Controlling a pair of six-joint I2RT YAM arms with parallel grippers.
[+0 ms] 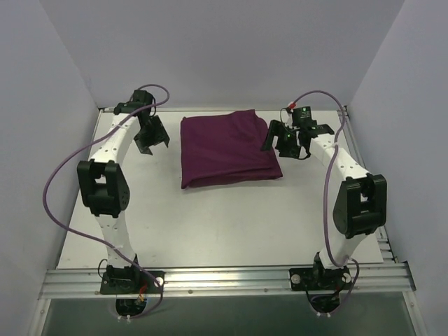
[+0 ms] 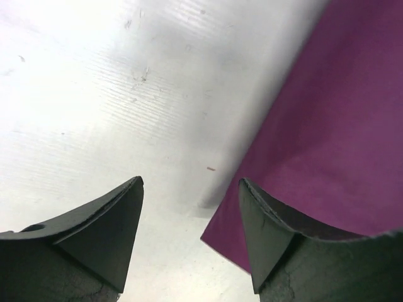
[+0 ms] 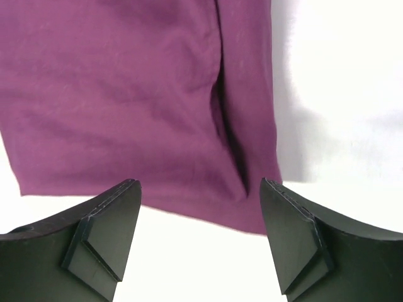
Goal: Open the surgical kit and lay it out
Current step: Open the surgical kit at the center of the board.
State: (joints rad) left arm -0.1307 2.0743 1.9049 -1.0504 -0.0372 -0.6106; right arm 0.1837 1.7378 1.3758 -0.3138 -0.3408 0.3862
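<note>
Two grippers, both wide, nothing held. Left gripper (image 2: 189,189): jaws apart over bare table (image 1: 210,224). One purple cloth wrap (image 1: 227,148) sits just to its right, and the wrap's left edge runs under the right finger (image 2: 271,239); cannot tell if they touch. Right gripper (image 3: 200,189): jaws apart at the wrap's right edge, with a fold crease and one wrap corner showing between the fingers. One wrap only, folded to a rough rectangle, lying flat toward the far side of the table, between the two grippers.
</note>
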